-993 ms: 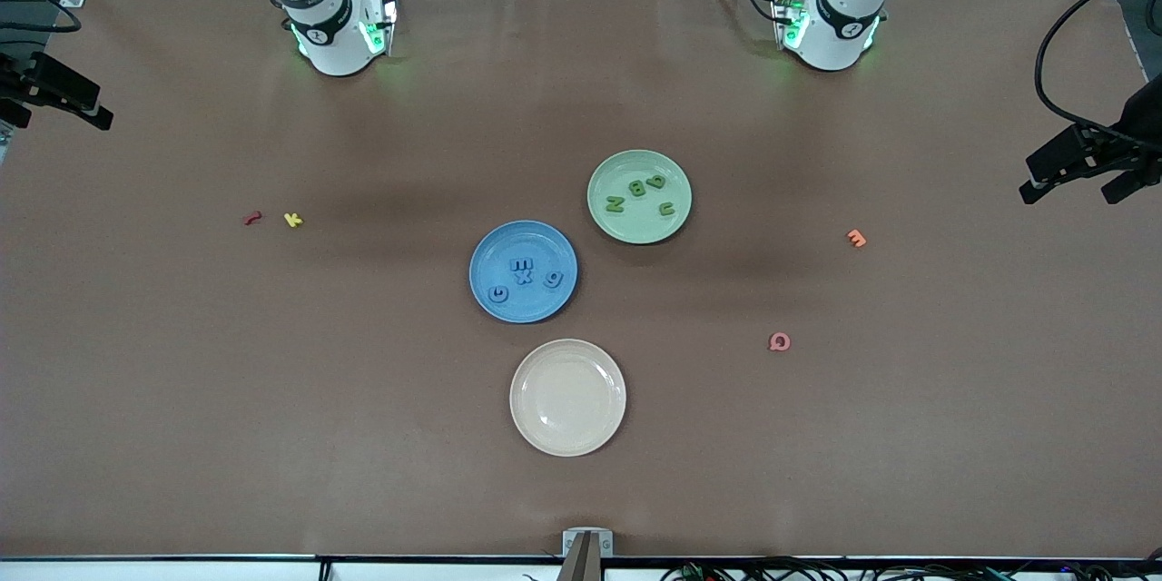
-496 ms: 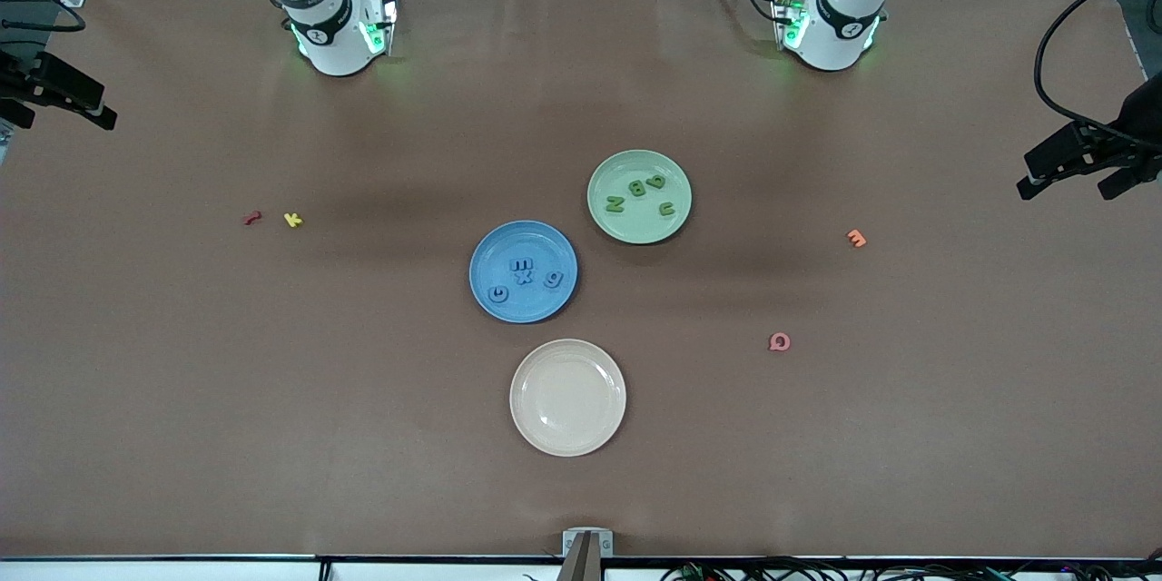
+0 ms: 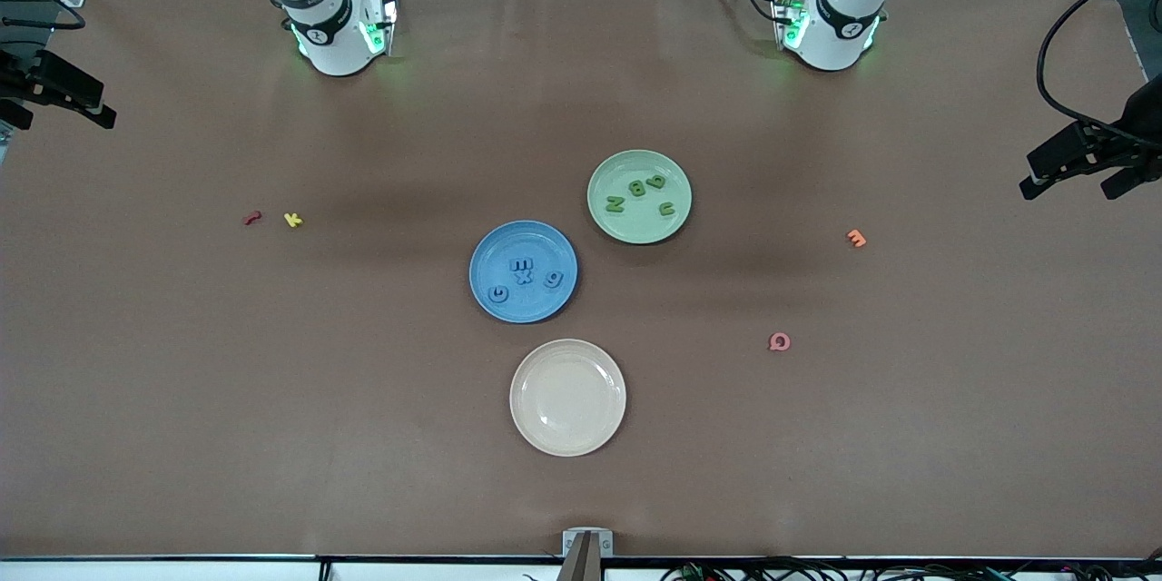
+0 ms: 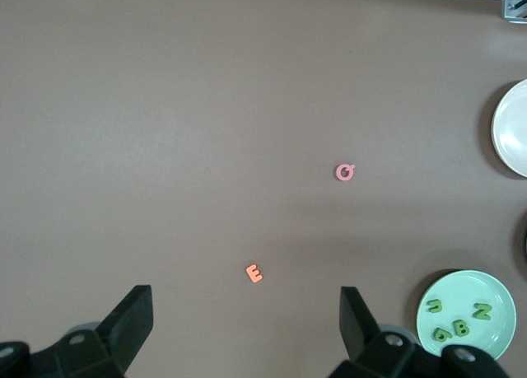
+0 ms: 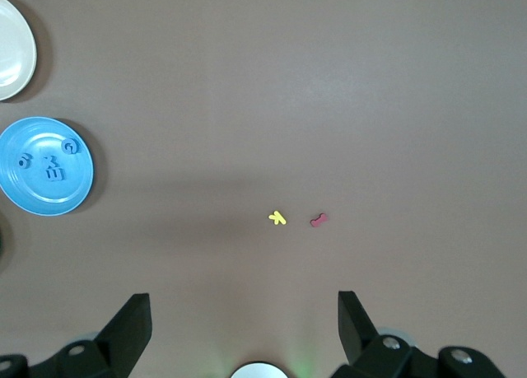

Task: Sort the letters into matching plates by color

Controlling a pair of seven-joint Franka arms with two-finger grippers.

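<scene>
Several blue letters (image 3: 522,271) lie in the blue plate (image 3: 495,245) at the table's middle. Several green letters (image 3: 638,189) lie in the pale green plate (image 3: 626,165), which stands farther from the front camera, toward the left arm's end. Both grippers show at the edges of the front view. In the left wrist view, my left gripper (image 4: 247,300) hangs open and empty high over the table, with the green plate (image 4: 465,283) off to one side. High over its own base, my right gripper (image 5: 244,305) is open and empty too, and the blue plate (image 5: 41,197) shows at that view's edge.
An empty beige plate (image 3: 545,372) sits nearer the front camera than the blue one. An orange E (image 3: 856,239) and a pink Q (image 3: 779,342) lie toward the left arm's end. A red letter (image 3: 252,218) and a yellow K (image 3: 292,220) lie toward the right arm's end.
</scene>
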